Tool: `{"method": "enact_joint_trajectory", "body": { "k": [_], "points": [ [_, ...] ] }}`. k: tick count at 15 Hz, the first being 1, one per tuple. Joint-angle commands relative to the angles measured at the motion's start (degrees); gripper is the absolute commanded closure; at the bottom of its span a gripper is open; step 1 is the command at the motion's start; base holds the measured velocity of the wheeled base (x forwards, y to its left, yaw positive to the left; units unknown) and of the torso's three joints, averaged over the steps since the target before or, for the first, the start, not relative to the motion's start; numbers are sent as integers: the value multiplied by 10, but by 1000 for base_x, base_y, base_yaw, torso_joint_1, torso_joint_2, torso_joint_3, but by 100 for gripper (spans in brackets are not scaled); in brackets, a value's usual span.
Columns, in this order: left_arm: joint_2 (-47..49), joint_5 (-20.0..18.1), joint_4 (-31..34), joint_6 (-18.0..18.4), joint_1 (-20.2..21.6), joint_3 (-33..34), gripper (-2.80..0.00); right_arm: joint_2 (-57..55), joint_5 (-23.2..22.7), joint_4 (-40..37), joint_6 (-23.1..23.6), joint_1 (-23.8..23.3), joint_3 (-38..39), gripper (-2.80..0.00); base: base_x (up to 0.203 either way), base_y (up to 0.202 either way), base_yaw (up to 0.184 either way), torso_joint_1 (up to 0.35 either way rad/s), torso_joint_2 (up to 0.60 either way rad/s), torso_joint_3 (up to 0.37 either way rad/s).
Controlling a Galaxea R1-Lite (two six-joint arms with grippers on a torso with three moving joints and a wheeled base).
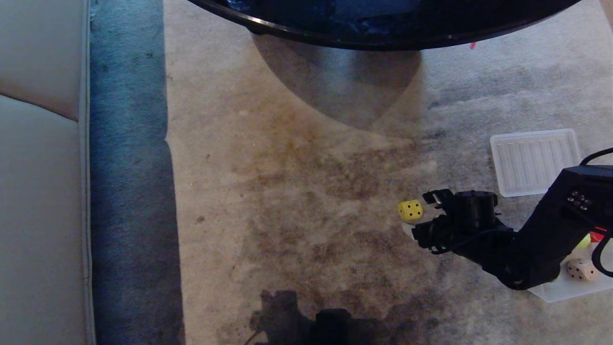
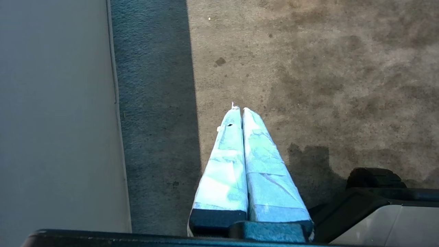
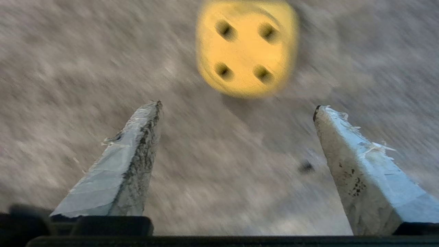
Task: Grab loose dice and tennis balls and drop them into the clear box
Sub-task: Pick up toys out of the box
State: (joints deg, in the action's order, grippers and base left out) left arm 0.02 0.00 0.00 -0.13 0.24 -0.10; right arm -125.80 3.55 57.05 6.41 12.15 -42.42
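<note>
right gripper [image 3: 236,106] spread wide, empty, low over carpet [image 1: 297,201] | yellow die [image 1: 410,210] just ahead of its tips, apart, bare carpet around | clear box [image 1: 570,290] behind arm | left gripper [image 2: 240,109] closed beside sofa edge [image 1: 86,191]

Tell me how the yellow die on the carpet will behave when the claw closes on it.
The yellow die probably stays put: it rests on a flat face on the carpet, so it should not roll. Its corners look rounded, so it might slip or twist if the open right claw pinches near an edge. It looks solid, so it likely will not deform.
</note>
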Motion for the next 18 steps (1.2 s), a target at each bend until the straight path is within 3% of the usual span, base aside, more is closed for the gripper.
{"method": "enact_joint_trajectory", "body": {
  "k": [1,5,10,11,15,18],
  "points": [
    [0,0,0,0,0,0,0,-34,-3,11,0,7,-31,-280,0,0,0,0,0,0],
    [0,0,0,0,0,0,0,-96,8,94,7,7,-65,-280,0,0,0,0,0,0],
    [0,0,0,0,0,0,0,-102,30,101,25,1,-93,-280,0,0,0,0,0,0],
    [0,0,0,0,0,0,0,-103,31,98,26,1,-94,0,0,0,0,0,0,0],
    [0,0,0,0,0,0,0,-113,31,100,28,2,-97,0,0,0,0,0,0,0],
    [0,0,0,0,0,0,0,-60,32,93,28,0,-78,0,0,0,0,0,0,0]
  ]
}}
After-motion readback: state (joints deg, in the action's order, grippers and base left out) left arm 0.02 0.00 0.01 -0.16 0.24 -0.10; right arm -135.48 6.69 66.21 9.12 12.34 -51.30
